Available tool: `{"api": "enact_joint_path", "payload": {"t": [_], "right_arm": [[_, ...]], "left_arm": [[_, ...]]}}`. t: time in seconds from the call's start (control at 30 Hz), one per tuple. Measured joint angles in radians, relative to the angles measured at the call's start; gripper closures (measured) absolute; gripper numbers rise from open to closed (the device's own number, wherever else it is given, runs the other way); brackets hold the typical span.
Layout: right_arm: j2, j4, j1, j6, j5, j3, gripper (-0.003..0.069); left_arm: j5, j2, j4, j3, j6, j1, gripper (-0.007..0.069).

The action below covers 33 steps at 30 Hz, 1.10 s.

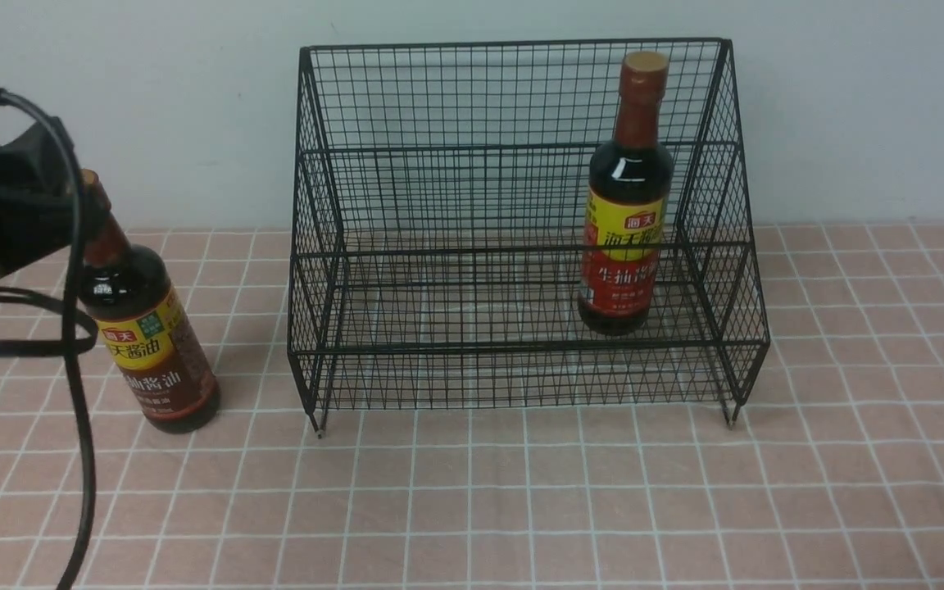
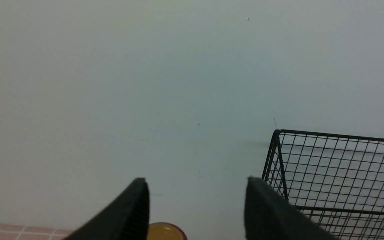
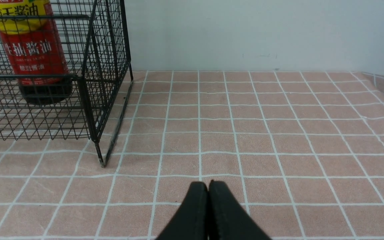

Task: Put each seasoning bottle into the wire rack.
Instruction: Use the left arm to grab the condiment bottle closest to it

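Standing on the bench [image 1: 603, 508] beside the wire rack [image 1: 439, 106], the brown-label bottle [image 1: 152, 344] holds its long axis upright so that its tan cap [image 2: 165, 232] points up between the spread left fingers [image 2: 125, 213]. Well ahead of the pressed-together right fingers [image 3: 225, 213], the red-label bottle [image 1: 624, 246] stands upright inside the rack.

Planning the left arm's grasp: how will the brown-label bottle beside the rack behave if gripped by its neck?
The brown-label bottle looks full of dark liquid, so probably heavy for its size. Tall and narrow, it may tip if nudged. Its glossy surface could slip.
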State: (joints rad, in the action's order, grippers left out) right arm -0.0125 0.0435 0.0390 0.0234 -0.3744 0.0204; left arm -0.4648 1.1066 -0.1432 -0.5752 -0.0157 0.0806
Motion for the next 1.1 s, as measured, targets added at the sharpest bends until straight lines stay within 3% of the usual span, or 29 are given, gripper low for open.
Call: {"api": "enact_joint_path", "payload": {"t": [0.03,0.17,0.6,0.73,0.83,0.87,0.93,0.97,1.1], "right_arm": [[0.000,0.000,0.000,0.001,0.000,0.000,0.0673],[0.000,0.000,0.000,0.002,0.000,0.000,0.0673],[0.000,0.000,0.000,0.002,0.000,0.000,0.0673],[0.000,0.000,0.000,0.003,0.000,0.000,0.0673],[0.000,0.000,0.000,0.003,0.000,0.000,0.0673],[0.000,0.000,0.000,0.003,0.000,0.000,0.0673],[0.000,0.000,0.000,0.005,0.000,0.000,0.0673],[0.000,0.000,0.000,0.005,0.000,0.000,0.0673],[0.000,0.000,0.000,0.005,0.000,0.000,0.0673]], "left_arm": [[0.000,0.048,-0.003,-0.023,0.000,0.000,0.0144],[-0.002,0.137,-0.004,-0.049,0.016,0.000,0.0043],[-0.041,0.310,-0.080,-0.068,0.046,0.000,0.0027],[-0.043,0.336,-0.082,-0.068,0.047,0.000,0.0062],[-0.045,0.352,-0.082,-0.069,0.047,0.000,0.0137],[-0.045,0.353,-0.082,-0.069,0.047,0.000,0.0168],[-0.048,0.357,-0.086,-0.069,0.047,0.000,0.0334],[-0.048,0.357,-0.082,-0.069,0.057,0.000,0.0370],[-0.037,0.346,-0.051,-0.069,0.053,0.000,0.0361]]}}
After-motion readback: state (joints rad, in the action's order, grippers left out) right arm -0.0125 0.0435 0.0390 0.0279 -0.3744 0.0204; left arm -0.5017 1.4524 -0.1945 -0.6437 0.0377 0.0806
